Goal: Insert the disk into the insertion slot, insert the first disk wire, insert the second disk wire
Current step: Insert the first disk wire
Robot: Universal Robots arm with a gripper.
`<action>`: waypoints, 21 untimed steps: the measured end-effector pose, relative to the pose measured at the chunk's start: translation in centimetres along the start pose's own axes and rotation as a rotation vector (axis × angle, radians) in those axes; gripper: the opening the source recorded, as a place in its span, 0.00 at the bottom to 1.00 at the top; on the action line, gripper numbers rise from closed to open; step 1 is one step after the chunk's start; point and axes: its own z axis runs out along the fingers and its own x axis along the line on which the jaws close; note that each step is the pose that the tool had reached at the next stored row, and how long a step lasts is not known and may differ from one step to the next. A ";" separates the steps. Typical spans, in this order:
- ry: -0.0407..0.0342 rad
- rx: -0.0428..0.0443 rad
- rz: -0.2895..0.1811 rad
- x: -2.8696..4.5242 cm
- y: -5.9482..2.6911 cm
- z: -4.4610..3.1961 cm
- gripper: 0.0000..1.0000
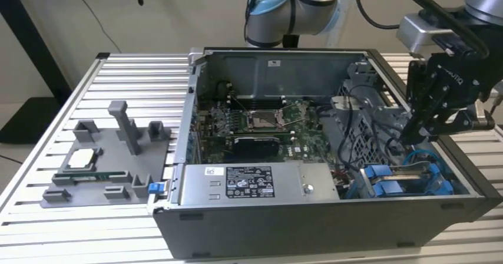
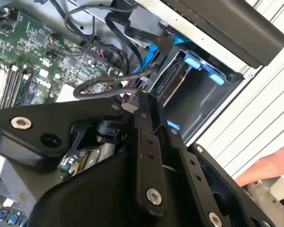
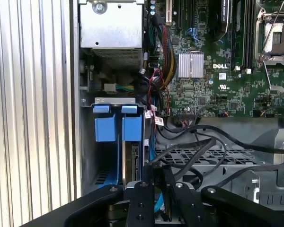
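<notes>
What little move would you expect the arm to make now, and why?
The disk appears to sit in the insertion slot already, and the gripper is right by a black wire near the disk's back edge. So probably a short push toward that edge, to seat the wire.

The gripper [image 3: 157, 174] sits among black cables [image 3: 199, 146] just beside the insertion slot [image 3: 114, 100], where two bright blue carrier tabs [image 3: 105, 128] stand side by side. A grey power supply box [image 3: 111, 28] lies beyond the slot, next to the green motherboard [image 3: 217, 90], with a ribbed metal table [image 3: 33, 118] alongside
</notes>
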 end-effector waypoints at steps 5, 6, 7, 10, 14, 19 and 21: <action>0.0009 -0.0334 0.001 0.39 -1.20 0.22 0.00; 0.0010 -0.0400 0.001 0.47 -1.44 0.27 0.00; 0.0012 -0.0468 0.001 0.55 -1.68 0.31 0.00; 0.0018 -0.0668 0.001 0.78 -2.38 0.45 0.00; 0.0023 -0.0921 0.002 1.06 -3.26 0.65 0.00; 0.0030 -0.1214 0.002 1.39 -4.30 0.92 0.00; 0.0034 -0.1294 0.002 1.45 -4.57 0.98 0.00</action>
